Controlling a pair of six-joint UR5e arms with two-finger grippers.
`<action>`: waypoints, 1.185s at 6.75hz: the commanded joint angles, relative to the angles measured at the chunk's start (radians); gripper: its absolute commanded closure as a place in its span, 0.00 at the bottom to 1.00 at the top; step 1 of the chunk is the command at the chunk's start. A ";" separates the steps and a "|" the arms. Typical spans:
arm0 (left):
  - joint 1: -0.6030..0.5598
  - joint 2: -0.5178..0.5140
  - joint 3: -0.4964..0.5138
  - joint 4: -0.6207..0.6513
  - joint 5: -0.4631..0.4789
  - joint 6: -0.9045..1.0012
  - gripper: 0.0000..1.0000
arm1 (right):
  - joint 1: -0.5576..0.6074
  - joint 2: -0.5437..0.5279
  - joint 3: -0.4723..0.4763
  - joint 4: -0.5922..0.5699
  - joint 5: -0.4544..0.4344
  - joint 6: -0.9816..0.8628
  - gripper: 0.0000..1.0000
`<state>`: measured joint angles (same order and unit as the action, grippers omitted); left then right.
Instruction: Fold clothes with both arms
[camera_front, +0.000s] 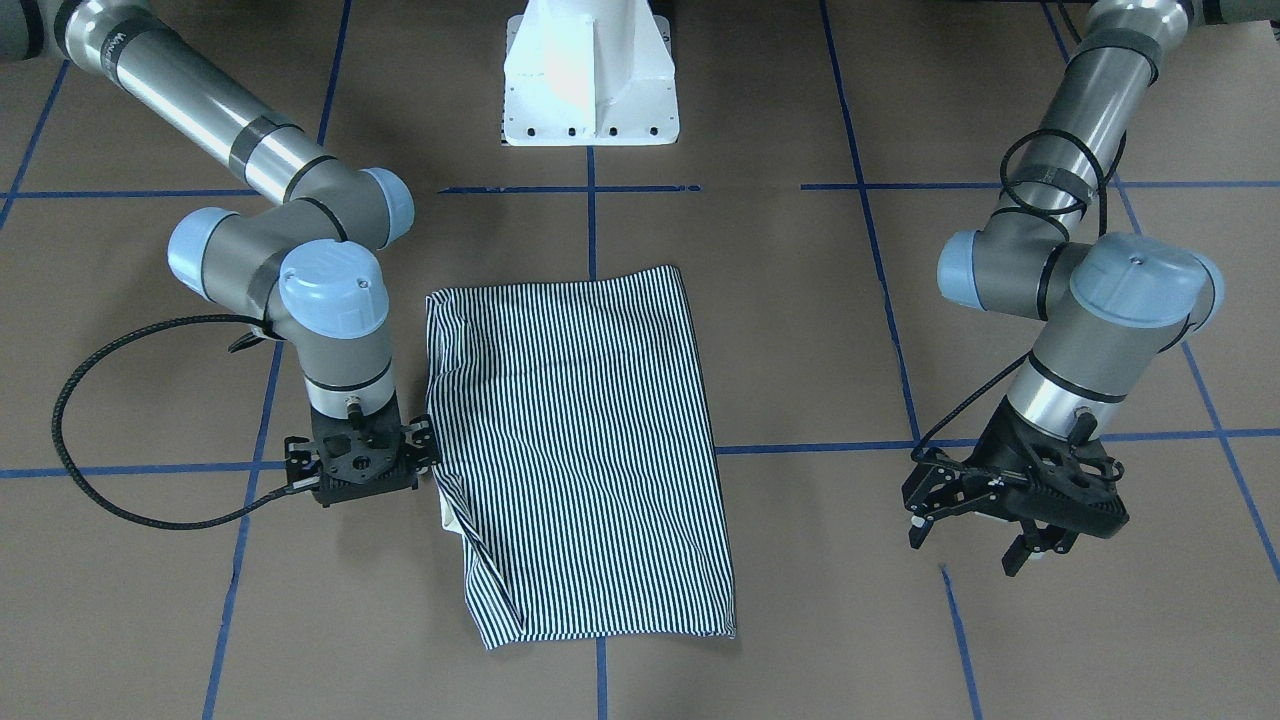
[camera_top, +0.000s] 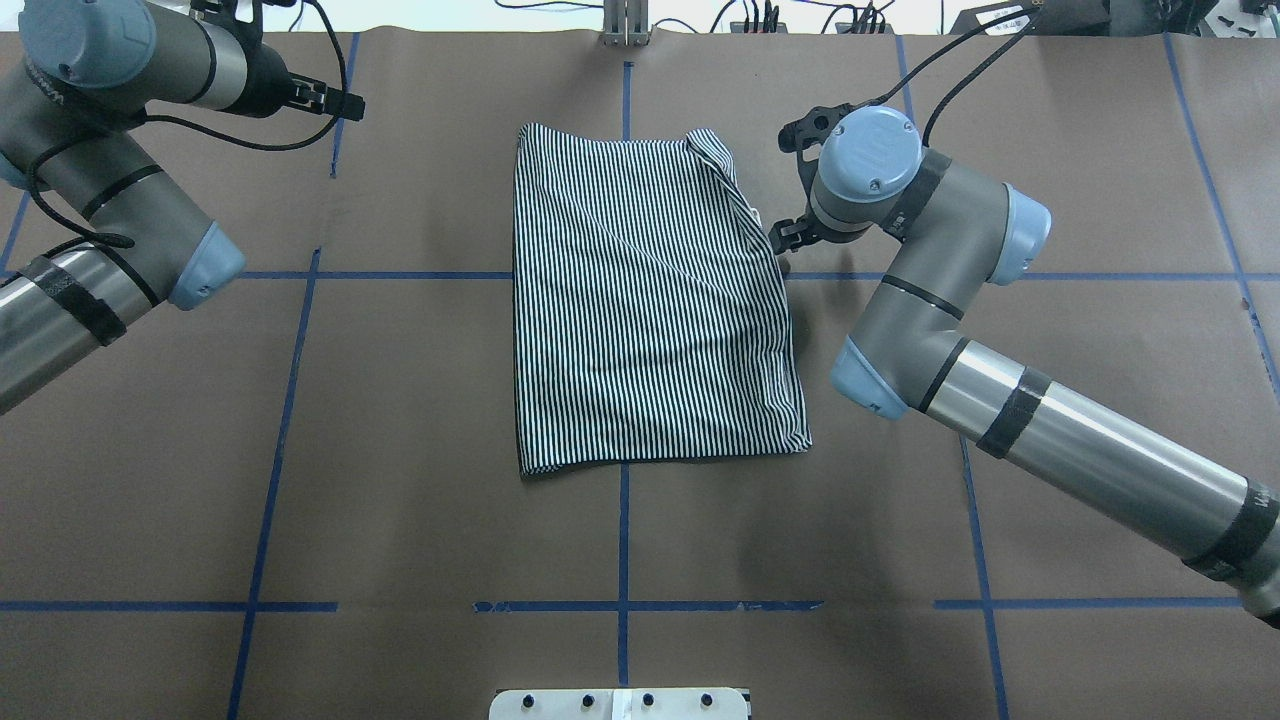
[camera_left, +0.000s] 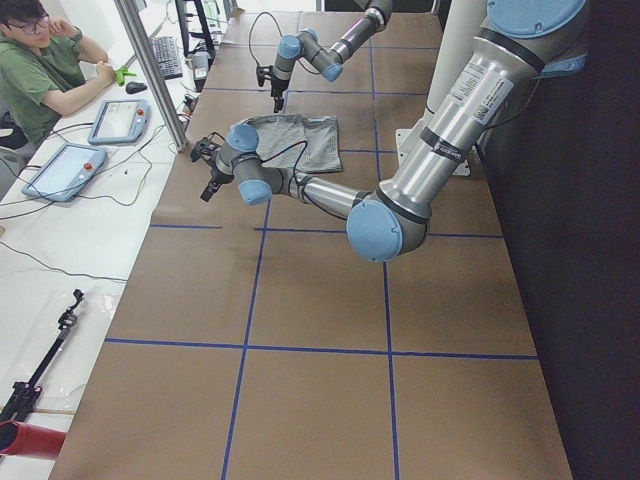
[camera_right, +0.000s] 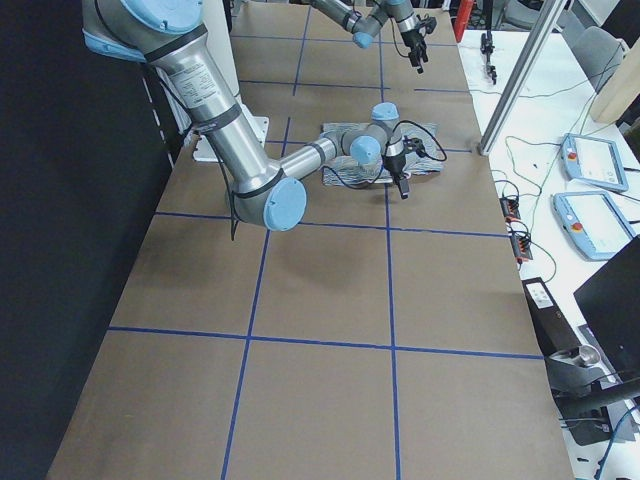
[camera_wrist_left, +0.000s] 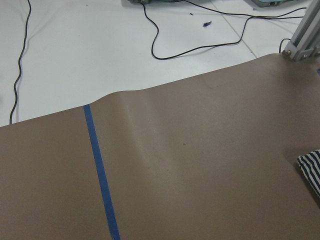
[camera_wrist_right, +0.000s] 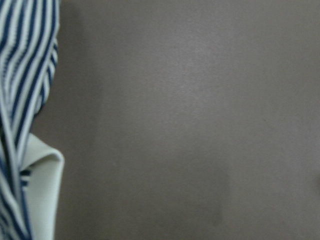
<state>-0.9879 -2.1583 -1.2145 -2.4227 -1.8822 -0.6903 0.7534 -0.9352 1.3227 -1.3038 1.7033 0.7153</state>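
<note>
The striped polo shirt (camera_front: 580, 450) lies folded into a flat rectangle in the middle of the table; it also shows in the overhead view (camera_top: 650, 300). A bit of white collar (camera_wrist_right: 42, 200) peeks from the fold on its side edge. My right gripper (camera_front: 362, 478) points down just beside that edge, apart from the cloth, with no fingers in its wrist view; it looks open and empty. My left gripper (camera_front: 972, 545) hangs open and empty well off the shirt's other side, above bare paper. The left wrist view shows only a shirt corner (camera_wrist_left: 311, 167).
The table is covered in brown paper with a grid of blue tape (camera_top: 622, 500). The white pedestal base (camera_front: 590, 75) stands behind the shirt. Beyond the table's far edge are cables, a metal post (camera_wrist_left: 305, 30), tablets and a seated person (camera_left: 45, 70).
</note>
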 joint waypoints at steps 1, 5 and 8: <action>0.000 0.002 -0.002 0.001 0.000 -0.002 0.00 | 0.043 -0.004 0.000 0.001 0.024 -0.020 0.00; 0.002 0.002 -0.002 0.001 0.000 -0.003 0.00 | 0.018 0.263 -0.195 -0.008 0.027 0.145 0.00; 0.006 0.000 -0.010 0.001 0.000 -0.003 0.00 | -0.022 0.268 -0.201 -0.002 0.027 0.187 0.00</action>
<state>-0.9831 -2.1581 -1.2197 -2.4228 -1.8822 -0.6934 0.7436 -0.6682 1.1268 -1.3052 1.7324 0.8910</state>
